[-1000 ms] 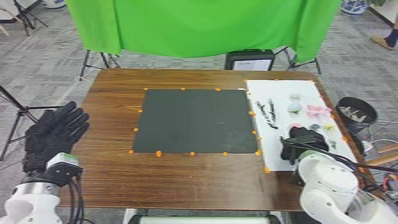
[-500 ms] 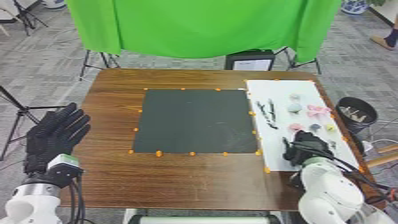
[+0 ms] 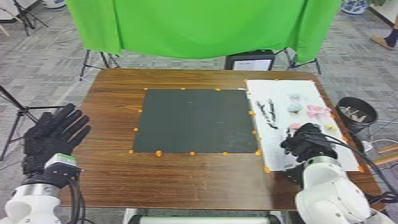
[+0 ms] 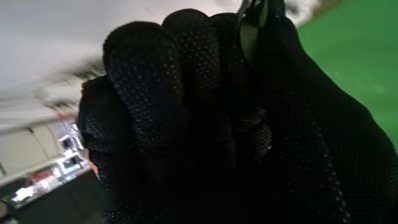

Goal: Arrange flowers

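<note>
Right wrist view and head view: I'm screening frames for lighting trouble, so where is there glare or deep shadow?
Head view: soft, fairly even light on the brown wooden table and white rectangular sheet. Right wrist view: the black-gloved right hand falls into deep shadow; bright spots glare in the room behind; a highlight edges the glossy dark object it pinches.

The right black-gloved hand has moved over the white rectangular board, its fingers now farther from the robot than half a second ago and close beside the small pink flower. The white jointed right arm has swung round behind it, and its thin black cables now arch out farther to the right.
</note>
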Controlling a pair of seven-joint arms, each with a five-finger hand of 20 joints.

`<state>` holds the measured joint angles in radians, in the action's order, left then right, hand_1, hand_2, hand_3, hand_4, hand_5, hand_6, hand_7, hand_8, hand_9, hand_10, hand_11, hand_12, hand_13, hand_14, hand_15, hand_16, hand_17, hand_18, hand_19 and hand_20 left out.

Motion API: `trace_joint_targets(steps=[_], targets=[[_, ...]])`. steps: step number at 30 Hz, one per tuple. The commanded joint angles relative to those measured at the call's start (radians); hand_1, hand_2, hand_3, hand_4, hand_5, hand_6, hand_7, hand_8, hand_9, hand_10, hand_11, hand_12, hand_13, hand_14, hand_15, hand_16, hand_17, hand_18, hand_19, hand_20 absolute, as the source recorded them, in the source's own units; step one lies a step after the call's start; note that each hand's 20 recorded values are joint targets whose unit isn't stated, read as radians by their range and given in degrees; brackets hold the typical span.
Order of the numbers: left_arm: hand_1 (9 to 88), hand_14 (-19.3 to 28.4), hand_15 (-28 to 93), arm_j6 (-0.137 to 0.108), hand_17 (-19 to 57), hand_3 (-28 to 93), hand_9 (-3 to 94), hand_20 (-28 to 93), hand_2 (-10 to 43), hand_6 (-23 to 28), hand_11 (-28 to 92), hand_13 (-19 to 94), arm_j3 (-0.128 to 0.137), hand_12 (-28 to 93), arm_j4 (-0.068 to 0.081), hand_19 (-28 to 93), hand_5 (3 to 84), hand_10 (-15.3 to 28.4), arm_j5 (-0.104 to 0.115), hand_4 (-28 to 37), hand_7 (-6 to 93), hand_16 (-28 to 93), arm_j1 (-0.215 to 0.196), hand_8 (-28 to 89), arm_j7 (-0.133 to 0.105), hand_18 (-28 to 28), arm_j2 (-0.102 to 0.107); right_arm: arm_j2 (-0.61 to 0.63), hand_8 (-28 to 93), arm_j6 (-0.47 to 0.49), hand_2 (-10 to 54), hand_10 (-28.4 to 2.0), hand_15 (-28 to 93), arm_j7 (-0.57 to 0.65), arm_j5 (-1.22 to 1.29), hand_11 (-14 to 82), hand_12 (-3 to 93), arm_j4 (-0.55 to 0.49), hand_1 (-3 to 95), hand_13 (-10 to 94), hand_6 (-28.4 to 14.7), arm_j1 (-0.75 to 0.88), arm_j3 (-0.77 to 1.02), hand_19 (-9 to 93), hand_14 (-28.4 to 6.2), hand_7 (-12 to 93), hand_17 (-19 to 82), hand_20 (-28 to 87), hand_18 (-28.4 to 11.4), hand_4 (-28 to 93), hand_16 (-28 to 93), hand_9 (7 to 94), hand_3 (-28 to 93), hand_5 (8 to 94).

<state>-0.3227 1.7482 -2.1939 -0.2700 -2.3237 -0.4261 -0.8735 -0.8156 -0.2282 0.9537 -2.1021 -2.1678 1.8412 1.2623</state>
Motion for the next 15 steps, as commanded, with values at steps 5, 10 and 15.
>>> trace_joint_targets(steps=[5, 10, 15], targets=[[25.3, 17.1, 33, 0.033, -5.8, 74, 38.2, 9, 11.6, 10.7, 18, 26, 0.082, 12, -0.018, 38, 46.6, 16.9, 0.108, -28.1, 9.6, -7, -0.099, -7, -0.035, 16.5, 0.011, -0.11, 17, 0.034, -9.5, -7.9, 33, -0.059, 0.011, 13.8, 46.9, 0.072, 56.9, 89, 0.5, -0.426, -0.313, 87, -3.9, 53, 55, 29, -20.8, -13, 58, 93.7, 76, 72.6], [24.6, 16.8, 32, 0.021, -5.8, 74, 38.2, 9, 12.2, 10.7, 18, 26, 0.094, 12, -0.018, 38, 46.4, 16.9, 0.106, -28.2, 9.2, -7, -0.118, -7, -0.039, 16.4, 0.017, -0.25, 17, 0.04, -9.5, -8.0, 35, -0.032, 0.025, 13.8, 46.5, 0.21, 56.4, 88, 0.7, -0.632, -0.508, 88, -4.3, 53, 54, 29, -21.3, -13, 57, 93.7, 77, 72.2], [24.4, 16.7, 32, 0.011, -5.8, 74, 38.1, 9, 12.1, 10.6, 18, 26, 0.062, 12, -0.01, 38, 46.3, 16.8, 0.098, -28.3, 9.1, -7, -0.088, -7, -0.04, 16.3, 0.036, -0.36, 17, 0.048, -9.5, -8.1, 36, -0.028, 0.017, 13.9, 46.5, 0.322, 56.2, 88, 0.5, -0.709, -0.602, 88, -4.6, 53, 54, 28, -21.9, -12, 56, 93.7, 77, 72.3]])
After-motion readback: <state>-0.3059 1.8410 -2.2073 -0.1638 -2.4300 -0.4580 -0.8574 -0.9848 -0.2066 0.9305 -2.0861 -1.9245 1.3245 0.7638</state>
